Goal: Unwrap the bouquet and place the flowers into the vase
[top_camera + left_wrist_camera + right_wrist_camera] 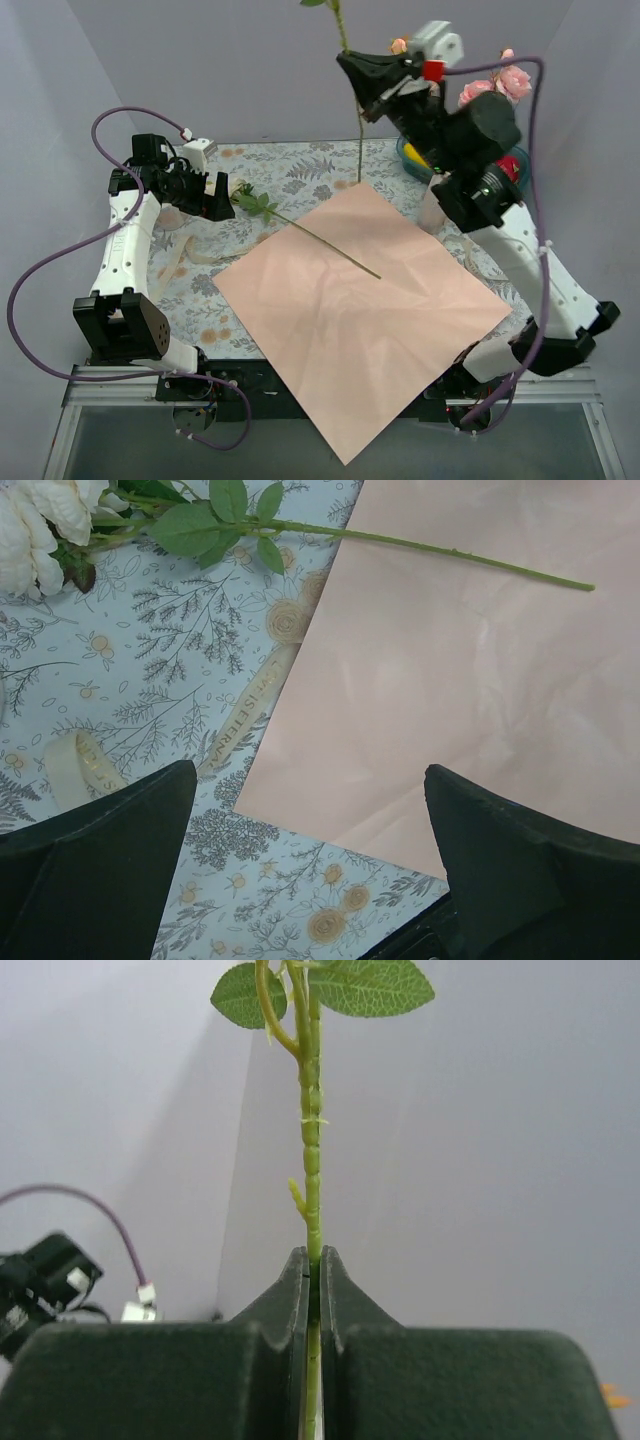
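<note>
The unwrapping looks done. The pink paper (350, 320) lies open and flat across the middle of the desk (300, 165), one corner hanging over the near edge. The cream ribbon (85, 765) lies loose on the desk just off the paper's left edge.

The move into the vase is partway through. The right fingers (305, 1285) are pressed together on a green rose stem (312, 1160), holding it upright high above the far edge of the paper. Its bloom is out of view above the top of the picture. A few pink roses (500, 82) show behind the right arm near the far right corner. They seem to stand in the vase (432, 208), though the arm hides most of it, so I cannot be sure. A teal bowl (410, 155) sits just beside it.

One white rose (40, 525) lies on the desk toward the left edge, its long stem reaching onto the paper. The left fingers (222, 197) hang wide apart just beside that bloom, holding nothing.

What is left, as I judge it: lower the held stem into the vase, then pick up the white rose and add it.
</note>
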